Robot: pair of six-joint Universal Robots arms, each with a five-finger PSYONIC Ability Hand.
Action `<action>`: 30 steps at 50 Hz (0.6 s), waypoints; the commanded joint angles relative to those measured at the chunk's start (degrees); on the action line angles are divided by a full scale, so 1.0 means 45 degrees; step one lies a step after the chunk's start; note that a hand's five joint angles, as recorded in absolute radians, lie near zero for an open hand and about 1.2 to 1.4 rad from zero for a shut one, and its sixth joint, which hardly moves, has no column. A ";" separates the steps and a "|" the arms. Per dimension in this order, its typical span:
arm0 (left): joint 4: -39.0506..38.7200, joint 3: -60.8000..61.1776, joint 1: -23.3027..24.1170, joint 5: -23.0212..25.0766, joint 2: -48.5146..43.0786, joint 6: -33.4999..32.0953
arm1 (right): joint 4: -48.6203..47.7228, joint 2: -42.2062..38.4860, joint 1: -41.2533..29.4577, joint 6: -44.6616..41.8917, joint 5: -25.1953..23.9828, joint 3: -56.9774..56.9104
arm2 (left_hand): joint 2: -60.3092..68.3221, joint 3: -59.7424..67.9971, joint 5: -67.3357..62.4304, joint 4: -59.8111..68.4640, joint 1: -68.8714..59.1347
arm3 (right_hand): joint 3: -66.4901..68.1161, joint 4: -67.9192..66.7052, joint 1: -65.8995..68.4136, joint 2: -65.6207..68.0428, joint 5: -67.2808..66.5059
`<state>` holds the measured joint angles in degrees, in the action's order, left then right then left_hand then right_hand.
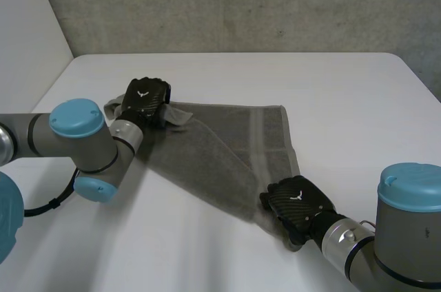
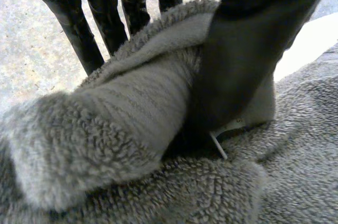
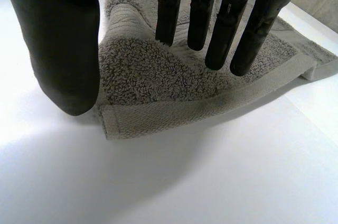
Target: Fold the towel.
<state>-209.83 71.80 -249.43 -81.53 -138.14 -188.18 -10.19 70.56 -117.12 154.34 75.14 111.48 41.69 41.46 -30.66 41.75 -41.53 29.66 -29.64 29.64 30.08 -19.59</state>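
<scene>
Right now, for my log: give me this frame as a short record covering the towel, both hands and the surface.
surface: white table
towel: grey, lying mostly flat, skewed to the table's edges
left hand: at the towel's far corner, thumb and fingers pinching a raised fold of it
right hand: over the towel's near corner, fingers straight, thumb beside the hem, nothing pinched

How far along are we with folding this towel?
Early. Done: both hands are at opposite corners of the towel, which lies mostly flat on the table. In hand: the left hand pinches its bunched corner; the right hand holds straight fingers over the near corner, not gripping. Left: the whole fold.
</scene>
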 commanded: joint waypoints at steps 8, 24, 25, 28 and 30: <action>0.0067 0.0798 -0.0002 -0.1157 0.1710 0.0137 | 0.0000 0.0042 -0.0029 0.0058 0.0020 0.0168 | 0.8514 0.8564 -0.8743 0.8499 -0.8550 | 0.0211 -0.0216 0.0215 0.0119 -0.0227; 0.0106 0.5620 -0.1113 -0.1745 0.5889 0.1385 | -0.1054 -0.0172 -0.0009 0.0000 0.0157 0.0324 | 0.8482 0.8532 -0.8711 0.8467 -0.8518 | 0.0434 -0.0439 0.0438 0.0342 -0.0450; 0.0106 0.5625 -0.1115 -0.1745 0.5894 0.1387 | -0.1055 -0.0172 -0.0009 0.0000 0.0157 0.0324 | 0.8482 0.8532 -0.8710 0.8467 -0.8518 | 0.0435 -0.0440 0.0439 0.0342 -0.0450; 0.0106 0.6563 -0.1388 -0.1686 0.6714 0.2032 | -0.1192 -0.0250 -0.0009 0.0000 0.0176 0.0324 | 0.8445 0.8494 -0.8673 0.8429 -0.8480 | 0.0696 -0.0701 0.0700 0.0604 -0.0712; 0.0086 0.6973 -0.1467 -0.1627 0.6988 0.2305 | -0.1328 -0.0289 -0.0009 -0.0020 0.0176 0.0305 | 0.8407 0.8457 -0.8636 0.8392 -0.8443 | 0.0957 -0.0962 0.0961 0.0865 -0.0973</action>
<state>-209.36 97.64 -254.36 -89.42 -110.94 -181.56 -15.10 69.73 -117.18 154.37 75.87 112.95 77.33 76.58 -64.66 77.82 -72.81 31.92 -31.50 32.07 30.84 -22.25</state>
